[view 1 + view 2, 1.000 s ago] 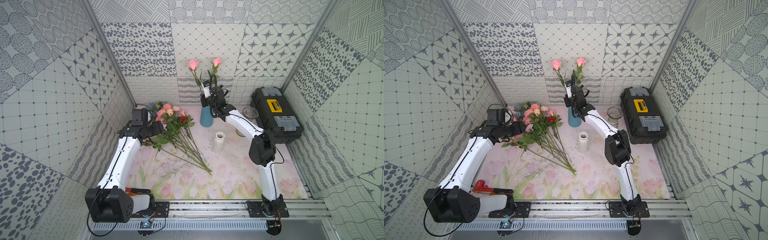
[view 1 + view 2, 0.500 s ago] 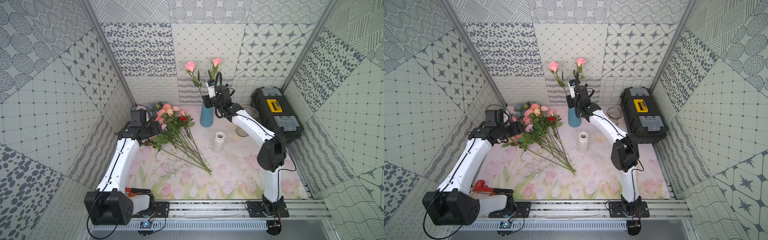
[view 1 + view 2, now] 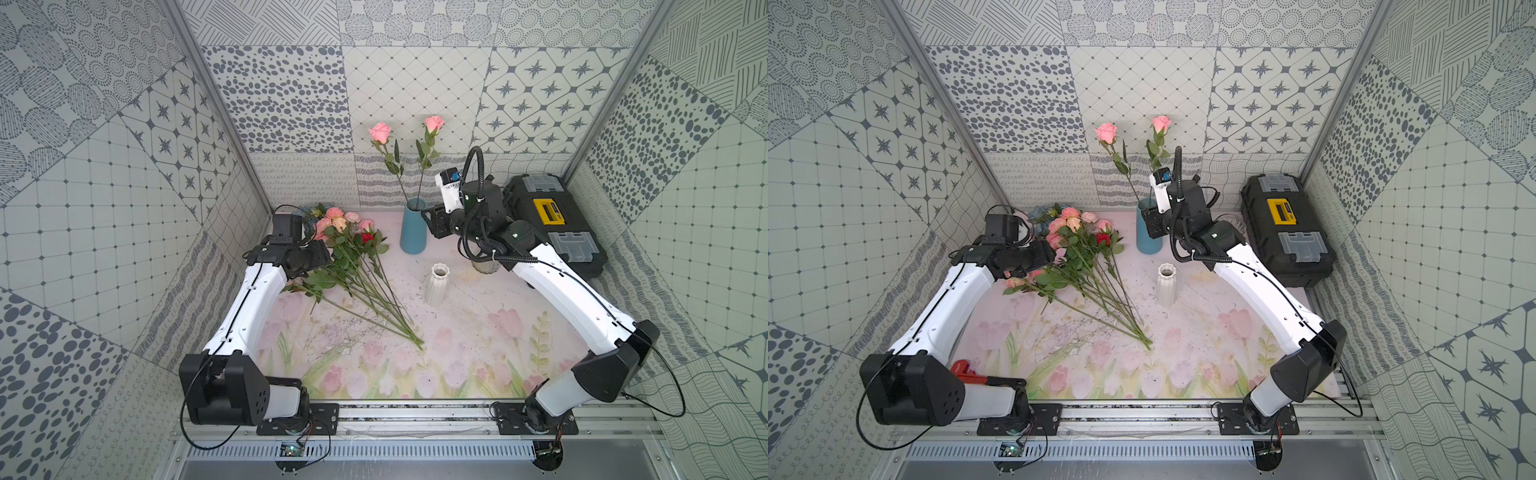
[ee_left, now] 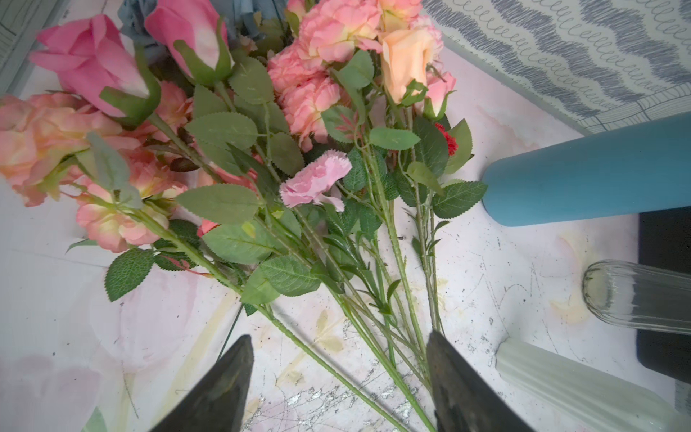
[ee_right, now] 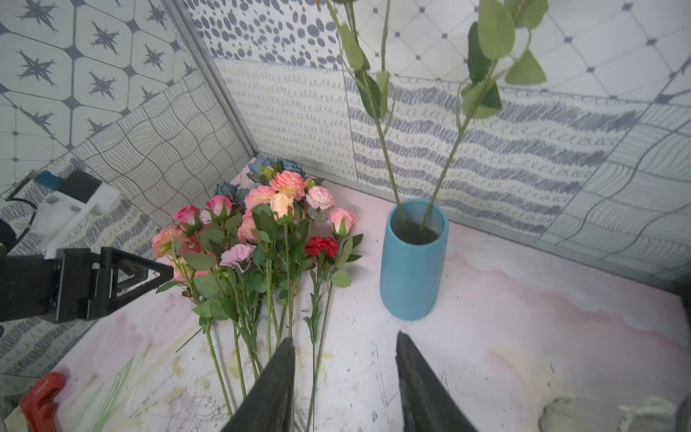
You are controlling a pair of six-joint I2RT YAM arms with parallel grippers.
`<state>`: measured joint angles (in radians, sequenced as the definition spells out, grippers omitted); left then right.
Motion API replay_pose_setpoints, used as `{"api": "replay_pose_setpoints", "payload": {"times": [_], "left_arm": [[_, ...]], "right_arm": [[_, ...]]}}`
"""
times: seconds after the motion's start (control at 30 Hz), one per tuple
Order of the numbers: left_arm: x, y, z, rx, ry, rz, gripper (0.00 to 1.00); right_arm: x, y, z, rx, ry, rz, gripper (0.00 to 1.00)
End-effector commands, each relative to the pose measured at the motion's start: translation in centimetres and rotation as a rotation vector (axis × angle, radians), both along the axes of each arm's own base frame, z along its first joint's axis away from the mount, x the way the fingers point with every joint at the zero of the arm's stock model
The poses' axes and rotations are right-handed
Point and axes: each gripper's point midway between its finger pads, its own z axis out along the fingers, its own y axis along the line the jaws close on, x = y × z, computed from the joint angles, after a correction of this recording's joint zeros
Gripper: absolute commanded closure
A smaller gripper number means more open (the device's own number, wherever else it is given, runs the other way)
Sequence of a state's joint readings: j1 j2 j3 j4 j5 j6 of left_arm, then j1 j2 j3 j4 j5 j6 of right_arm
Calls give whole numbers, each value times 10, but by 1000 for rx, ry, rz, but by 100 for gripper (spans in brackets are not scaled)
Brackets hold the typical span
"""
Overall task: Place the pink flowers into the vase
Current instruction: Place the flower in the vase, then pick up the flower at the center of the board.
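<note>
- The pink flowers [image 3: 353,266] lie in a loose pile on the floral mat [image 3: 457,357], with the heads at about 10 o'clock of the mat and the stems fanning toward its centre
- Two pink roses [image 3: 380,132] already stand in the blue vase [image 3: 413,232] at 12 o'clock by the back wall, their stems leaning apart
- A red carnation [image 5: 321,247] and dusty-blue blooms [image 5: 269,168] are mixed into the pile
- The left gripper [image 4: 339,334] is well above the mat at 9 o'clock of the pile; its jaws are spread wide and grip nothing, and several stems run across the mat beneath the gap
- Its tips are well above the leaves and do not touch them
- The right gripper [image 5: 346,336] is just at 3 o'clock of the blue vase, near it but apart; its jaws are parted by a moderate gap with nothing between them
- A white ribbed vase [image 3: 436,284] stands upright near the mat's centre, at 5 o'clock of the blue vase
- A glass vase [image 4: 635,295] sits partly hidden behind the right arm
- A black toolbox [image 3: 552,220] is at 2 o'clock and a red tool [image 3: 967,370] at 8 o'clock
</note>
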<state>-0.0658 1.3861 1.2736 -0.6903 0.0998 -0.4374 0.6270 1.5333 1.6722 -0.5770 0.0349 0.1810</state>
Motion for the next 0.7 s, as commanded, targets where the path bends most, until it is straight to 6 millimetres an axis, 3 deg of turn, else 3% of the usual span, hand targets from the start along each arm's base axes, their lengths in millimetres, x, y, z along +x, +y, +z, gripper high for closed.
{"api": "replay_pose_setpoints", "payload": {"times": [0.0, 0.23, 0.4, 0.5, 0.67], "left_arm": [[4, -14, 1, -14, 27, 55, 30], [24, -41, -29, -54, 60, 96, 52], [42, -60, -46, -70, 80, 111, 60], [50, -60, -62, -82, 105, 156, 70], [62, -56, -77, -83, 106, 217, 71]], "right_arm": [[-25, -12, -12, 43, 90, 2, 56], [-51, -23, -23, 90, 129, 6, 55], [-58, -17, -23, 134, 151, 44, 56], [-58, -17, -25, 134, 155, 41, 57], [-58, -18, -24, 134, 149, 36, 57]]}}
